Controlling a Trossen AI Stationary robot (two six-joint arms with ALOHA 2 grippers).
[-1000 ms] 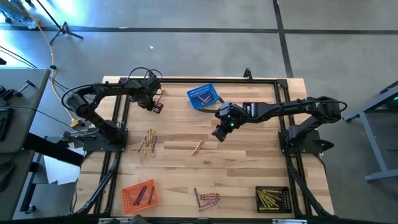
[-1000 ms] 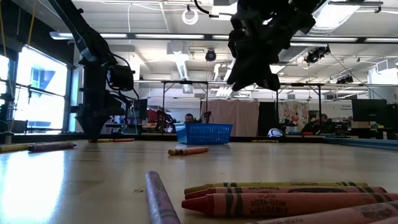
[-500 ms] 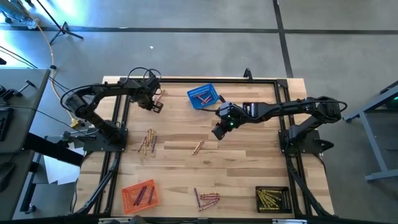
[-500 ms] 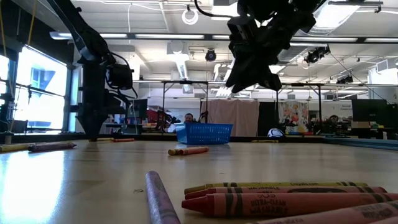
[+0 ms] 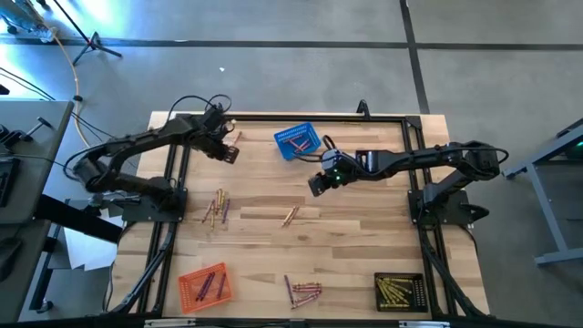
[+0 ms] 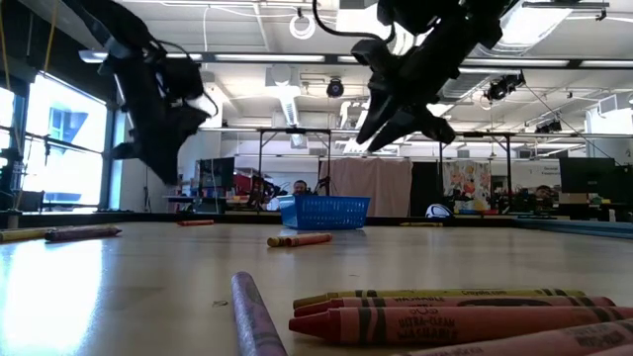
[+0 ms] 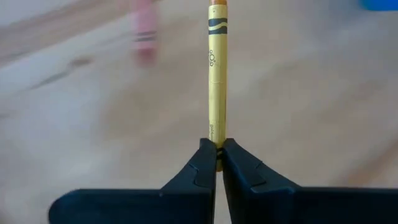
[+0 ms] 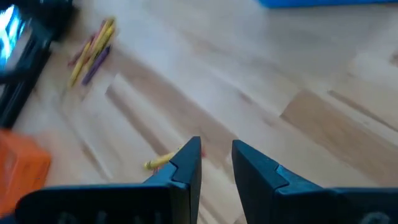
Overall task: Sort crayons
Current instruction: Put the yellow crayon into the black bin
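Above wooden table (image 5: 364,246), left gripper (image 7: 217,163) pinching yellow crayon (image 7: 217,81); right gripper (image 8: 216,160) spread, empty; workshop room behind.

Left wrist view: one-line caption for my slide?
Left pincer shut on a yellow crayon, held above the wooden table.
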